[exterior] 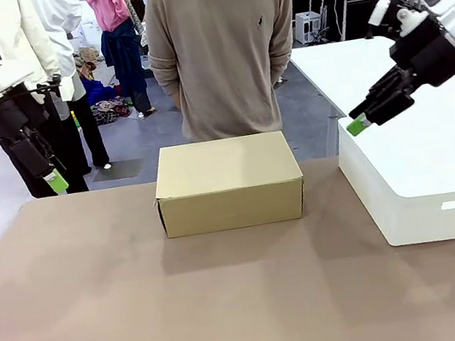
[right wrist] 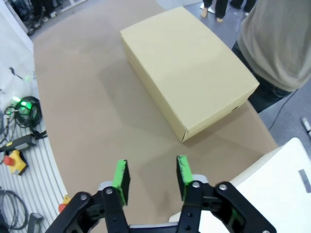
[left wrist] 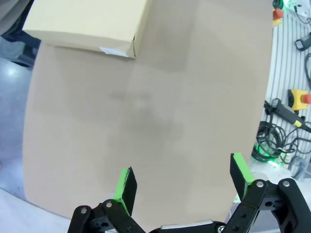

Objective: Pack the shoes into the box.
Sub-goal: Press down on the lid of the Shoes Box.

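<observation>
Honestly, can't tell if anything's packed yet.
Cardboard shoebox (exterior: pixel 229 182) sits closed on the counter (exterior: pixel 232 308); left tool (left wrist: pixel 182 182) and right tool (right wrist: pixel 149 175) hang empty, fingers apart.

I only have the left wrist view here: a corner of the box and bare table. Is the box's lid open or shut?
Observer: Shut. The box lies flat-lidded at the table's far middle.
Operator: Anyone near it?
Observer: A person stands right behind it, arms behind the back.
Operator: And the right gripper?
Observer: The right gripper is open, raised above a white box beside the cardboard one.
</observation>
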`<control>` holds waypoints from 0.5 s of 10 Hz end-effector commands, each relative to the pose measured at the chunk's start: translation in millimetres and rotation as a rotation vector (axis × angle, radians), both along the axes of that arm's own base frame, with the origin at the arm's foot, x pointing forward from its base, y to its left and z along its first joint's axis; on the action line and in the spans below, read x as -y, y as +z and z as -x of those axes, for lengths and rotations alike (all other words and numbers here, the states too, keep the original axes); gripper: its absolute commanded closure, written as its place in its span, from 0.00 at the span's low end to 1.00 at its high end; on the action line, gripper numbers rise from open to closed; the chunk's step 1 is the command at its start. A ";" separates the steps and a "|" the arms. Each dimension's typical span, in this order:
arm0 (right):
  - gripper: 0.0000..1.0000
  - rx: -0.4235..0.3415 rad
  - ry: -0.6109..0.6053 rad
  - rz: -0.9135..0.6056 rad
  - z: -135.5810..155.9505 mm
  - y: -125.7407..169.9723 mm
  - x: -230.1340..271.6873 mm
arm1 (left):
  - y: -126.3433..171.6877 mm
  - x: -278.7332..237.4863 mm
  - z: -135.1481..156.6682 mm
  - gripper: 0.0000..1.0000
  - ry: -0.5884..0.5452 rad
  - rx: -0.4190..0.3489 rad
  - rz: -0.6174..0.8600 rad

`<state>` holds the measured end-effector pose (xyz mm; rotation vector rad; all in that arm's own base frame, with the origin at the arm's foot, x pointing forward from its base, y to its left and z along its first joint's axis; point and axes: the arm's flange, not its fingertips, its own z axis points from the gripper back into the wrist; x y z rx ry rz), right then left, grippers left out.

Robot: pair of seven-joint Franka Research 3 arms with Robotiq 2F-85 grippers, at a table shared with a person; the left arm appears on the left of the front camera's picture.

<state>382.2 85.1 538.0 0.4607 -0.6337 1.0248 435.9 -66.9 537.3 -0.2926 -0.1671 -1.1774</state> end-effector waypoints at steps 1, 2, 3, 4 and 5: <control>1.00 -0.051 -0.031 0.061 -30.9 18.2 -29.1 | 3.2 -1.7 -2.0 0.00 0.003 -0.007 -0.004; 1.00 -0.072 -0.042 0.115 -51.6 22.1 -44.7 | 3.2 -1.7 -2.0 0.00 0.003 -0.007 -0.004; 1.00 -0.085 -0.055 0.161 -72.8 25.9 -60.6 | 3.2 -1.7 -2.0 0.00 0.003 -0.007 -0.004; 1.00 -0.081 -0.075 0.200 -92.7 27.5 -77.3 | 3.2 -1.7 -2.0 0.00 0.003 -0.007 -0.004; 1.00 -0.083 -0.086 0.228 -114.3 25.0 -95.6 | 3.2 -1.7 -2.0 0.00 0.003 -0.007 -0.004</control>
